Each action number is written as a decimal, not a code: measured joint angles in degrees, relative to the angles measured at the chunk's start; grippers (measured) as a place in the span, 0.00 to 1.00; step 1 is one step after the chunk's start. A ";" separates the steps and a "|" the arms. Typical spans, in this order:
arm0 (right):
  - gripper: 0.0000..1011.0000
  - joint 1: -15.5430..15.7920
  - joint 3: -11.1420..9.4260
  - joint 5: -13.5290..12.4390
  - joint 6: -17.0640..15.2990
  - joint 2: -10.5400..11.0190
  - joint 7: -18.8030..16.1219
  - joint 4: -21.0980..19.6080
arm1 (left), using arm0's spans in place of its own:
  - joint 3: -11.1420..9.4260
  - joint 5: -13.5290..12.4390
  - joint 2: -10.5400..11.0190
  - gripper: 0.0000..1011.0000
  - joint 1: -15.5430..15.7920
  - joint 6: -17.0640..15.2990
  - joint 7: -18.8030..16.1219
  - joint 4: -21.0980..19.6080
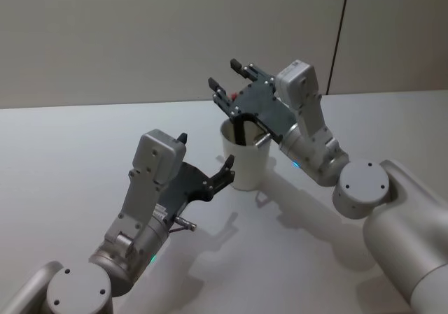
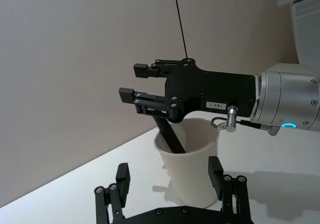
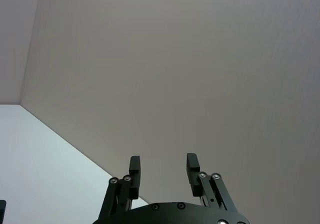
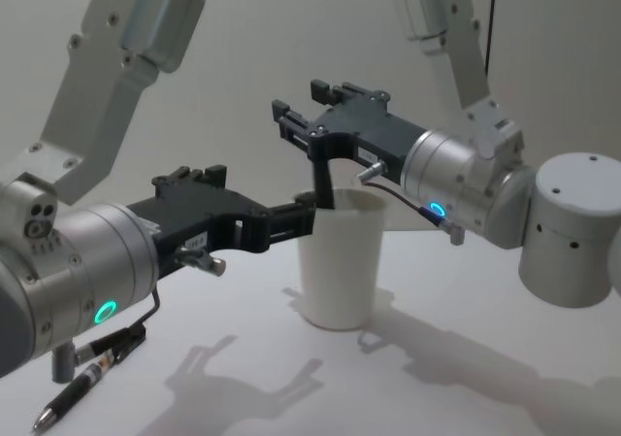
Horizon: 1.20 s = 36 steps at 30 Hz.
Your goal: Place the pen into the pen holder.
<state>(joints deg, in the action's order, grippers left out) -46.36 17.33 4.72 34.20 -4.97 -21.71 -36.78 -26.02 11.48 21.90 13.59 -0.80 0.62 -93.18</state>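
The pen holder (image 1: 246,166) is a white paper cup standing mid-table, also seen in the chest view (image 4: 337,266) and the left wrist view (image 2: 192,164). A black pen (image 1: 241,129) leans inside it, top end above the rim (image 2: 170,134) (image 4: 322,179). My right gripper (image 1: 229,84) hovers open just over the cup's rim with nothing between its fingers (image 3: 163,165) (image 2: 135,82). My left gripper (image 1: 206,154) is open at the cup's left side at rim height, one fingertip (image 1: 227,166) close to the wall. From its wrist camera the cup sits just beyond that gripper (image 2: 169,173).
Another pen (image 4: 85,375) lies on the white table (image 1: 63,160) near the front left, under my left arm. A plain wall with a dark vertical seam (image 1: 339,41) closes the back.
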 joint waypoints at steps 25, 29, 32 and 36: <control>0.99 4.69 0.53 -0.21 -2.76 1.33 3.57 -8.53 | 0.00 0.00 0.00 0.99 0.00 0.00 0.00 0.00; 0.99 7.42 0.69 0.12 -5.03 2.16 5.82 -13.28 | 0.00 0.00 0.00 0.99 0.00 0.00 0.00 0.00; 0.99 9.69 0.79 0.37 -6.85 2.85 7.97 -17.10 | 0.00 0.00 0.00 0.99 0.00 0.00 0.01 0.00; 0.99 13.37 0.85 0.67 -9.64 4.10 11.22 -23.17 | 0.00 0.00 0.00 0.99 0.00 0.00 0.01 0.00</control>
<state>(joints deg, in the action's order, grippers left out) -32.99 18.18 5.39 24.56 -0.87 -10.49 -59.95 -26.02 11.48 21.89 13.59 -0.80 0.63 -93.18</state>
